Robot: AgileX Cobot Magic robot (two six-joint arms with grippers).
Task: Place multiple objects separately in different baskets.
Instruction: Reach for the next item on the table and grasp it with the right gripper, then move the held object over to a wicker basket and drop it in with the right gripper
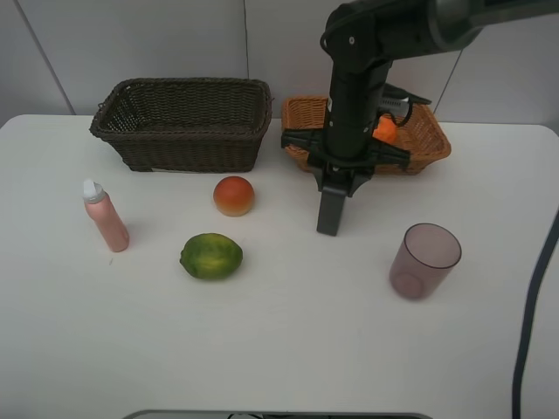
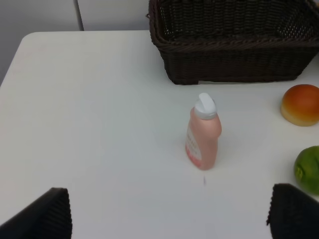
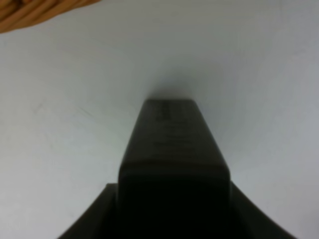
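My right gripper [image 1: 339, 185] is shut on the dark grey box, which hangs tilted in front of the light orange-tan basket [image 1: 431, 141]; its lower end is at or just above the table. The lower middle of the right wrist view is filled by the box [image 3: 172, 149]. An orange mandarin [image 1: 385, 129] lies in that basket. On the table stand the pink white-capped bottle [image 1: 106, 216] and the purple cup [image 1: 424, 260], with the red-orange fruit [image 1: 233, 195] and green fruit [image 1: 210, 256] between them. My left gripper [image 2: 169, 219] is open, short of the pink bottle [image 2: 203, 134].
The dark brown basket [image 1: 183, 122] stands at the back left and looks empty. A grey wall runs behind the table. The right arm's cable [image 1: 528, 323] hangs along the table's right edge. The left arm is outside the high view.
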